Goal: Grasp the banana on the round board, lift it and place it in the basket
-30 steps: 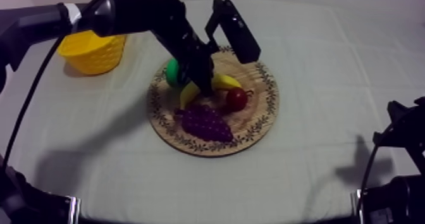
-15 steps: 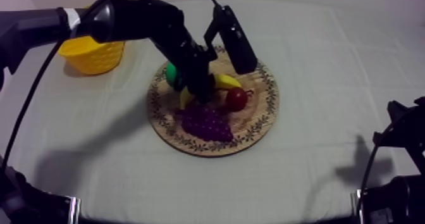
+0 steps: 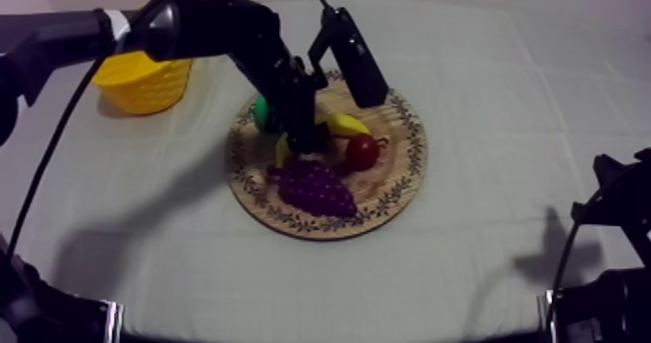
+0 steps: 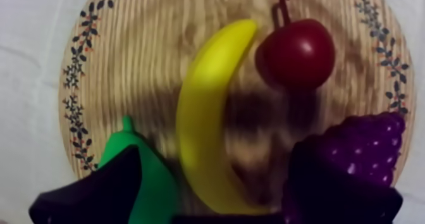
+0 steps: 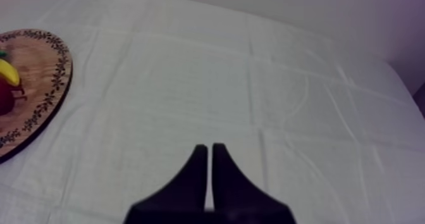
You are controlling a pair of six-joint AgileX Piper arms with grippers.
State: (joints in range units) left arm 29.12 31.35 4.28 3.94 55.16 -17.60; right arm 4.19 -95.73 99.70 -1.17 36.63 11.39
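On board [image 4: 145, 62], banana [image 4: 212, 93] straddled by left pincer [image 4: 215, 160].

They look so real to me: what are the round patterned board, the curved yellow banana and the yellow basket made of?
Round patterned board: wood, matt, by its straight grain lines. Curved yellow banana: probably plastic, a smooth, even yellow with no markings. Yellow basket: likely moulded plastic, one flat colour with a ribbed-looking wall; hard to be sure.

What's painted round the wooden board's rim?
Dark leafy sprigs ring the wooden board, clearest in left wrist view.
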